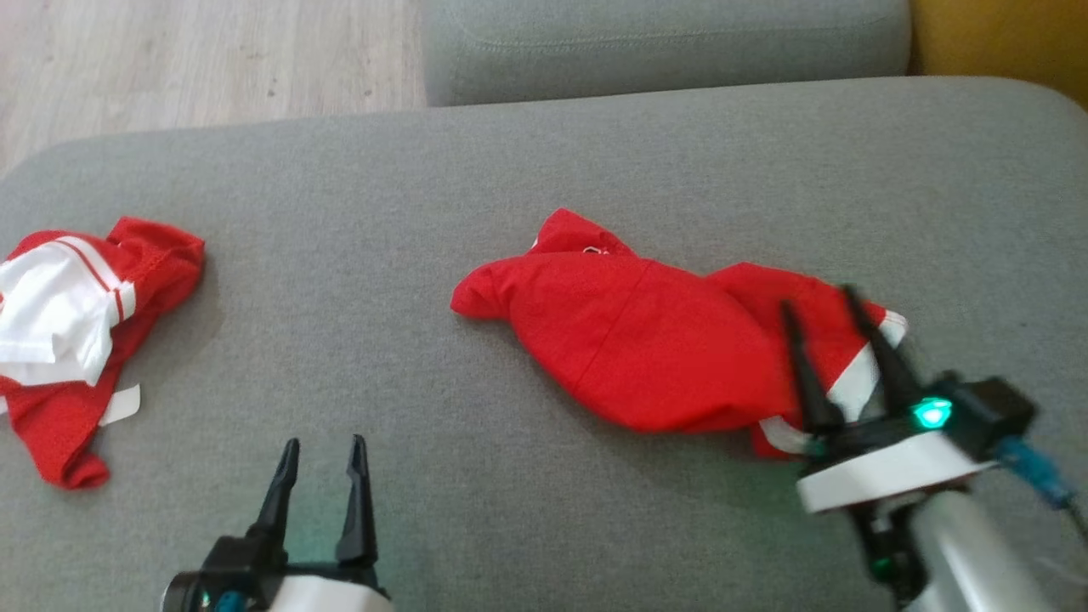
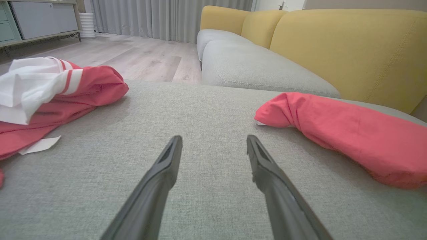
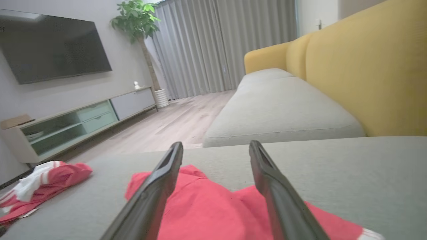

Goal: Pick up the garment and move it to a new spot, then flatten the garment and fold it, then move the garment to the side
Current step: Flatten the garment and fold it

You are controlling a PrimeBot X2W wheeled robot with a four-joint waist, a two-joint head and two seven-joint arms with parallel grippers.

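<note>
The right pincer (image 1: 818, 301) is blurred in the head view, and its dark fingers (image 1: 886, 361) cover part of the striped sleeve end of the garment (image 1: 646, 340), which lies so bunched that its front cannot be made out. A second red-and-white shirt (image 1: 68, 340) is cut by that view's left edge. The left pincer (image 1: 325, 442) loses its base to the bottom edge. A white object (image 3: 136, 85) on the TV cabinet (image 3: 83, 116) is too small to tell.
</note>
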